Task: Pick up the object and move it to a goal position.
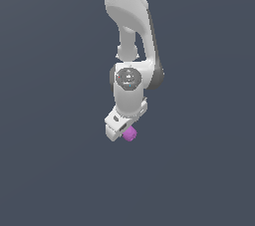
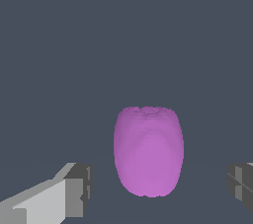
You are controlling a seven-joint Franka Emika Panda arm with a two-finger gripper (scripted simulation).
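Note:
The object (image 2: 148, 151) is a small magenta-purple rounded lump lying on the dark grey floor. In the wrist view it sits between my two fingers, with a clear gap on each side; one fingertip (image 2: 79, 188) shows at one edge and the other (image 2: 241, 183) at the opposite edge. My gripper (image 2: 158, 188) is open and touches nothing. In the exterior view the white gripper (image 1: 123, 131) hangs low over the object (image 1: 130, 134), which peeks out beside the hand toward the exterior view's right. The fingers themselves are hidden there by the hand.
The white arm (image 1: 130, 26) reaches down from the top of the exterior view. The dark grey floor (image 1: 55, 170) spreads around it on all sides.

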